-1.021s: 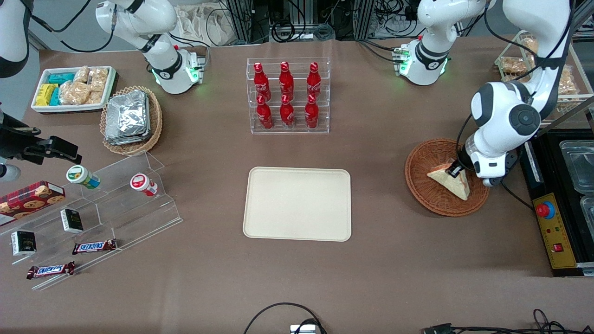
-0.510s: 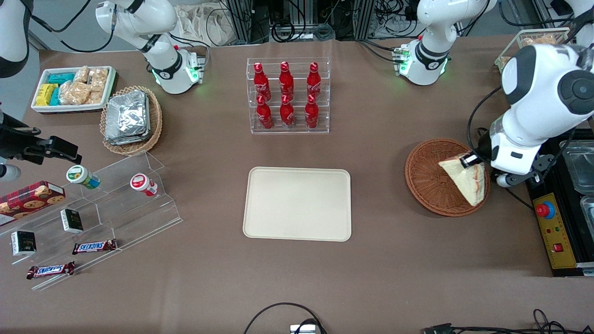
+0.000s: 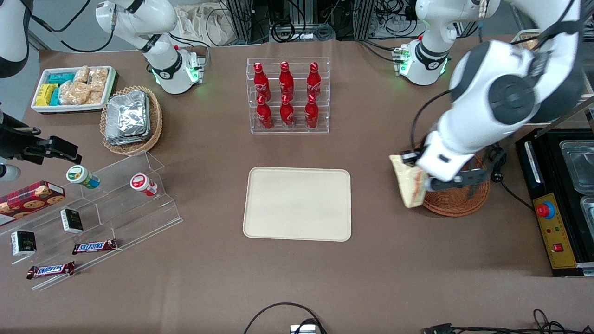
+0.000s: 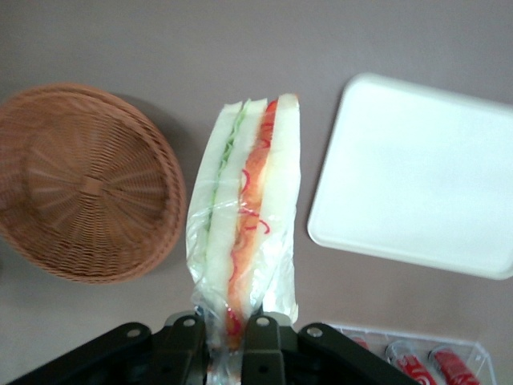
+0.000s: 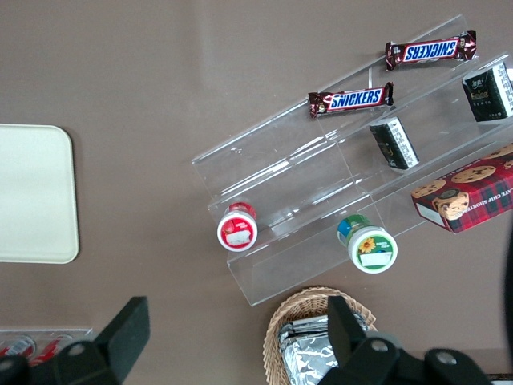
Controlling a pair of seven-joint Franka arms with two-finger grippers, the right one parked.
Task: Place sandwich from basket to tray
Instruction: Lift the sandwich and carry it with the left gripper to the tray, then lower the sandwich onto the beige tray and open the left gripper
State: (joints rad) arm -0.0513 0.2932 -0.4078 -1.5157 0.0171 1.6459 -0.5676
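My left gripper [image 3: 410, 158] is shut on the sandwich [image 3: 409, 183], a plastic-wrapped white wedge with red and green filling, and holds it in the air over the basket's rim on the side toward the tray. In the left wrist view the sandwich [image 4: 247, 210] hangs from the gripper [image 4: 226, 330], pinched by its wrapper end between both fingers. The reddish-brown wicker basket [image 3: 457, 203] [image 4: 84, 183] is empty and partly hidden by the arm. The cream tray [image 3: 297, 203] [image 4: 421, 172] lies flat and bare at the table's middle.
A clear rack of red bottles [image 3: 287, 95] stands farther from the front camera than the tray. A black control box [image 3: 554, 229] lies at the working arm's end. A tan basket of foil packets [image 3: 131, 118], a white snack bin [image 3: 73, 88] and an acrylic stand [image 3: 93, 213] sit toward the parked arm's end.
The gripper has lifted the sandwich out of the basket and carried it toward the tray, from over the basket's middle to over its rim. The basket is now empty.
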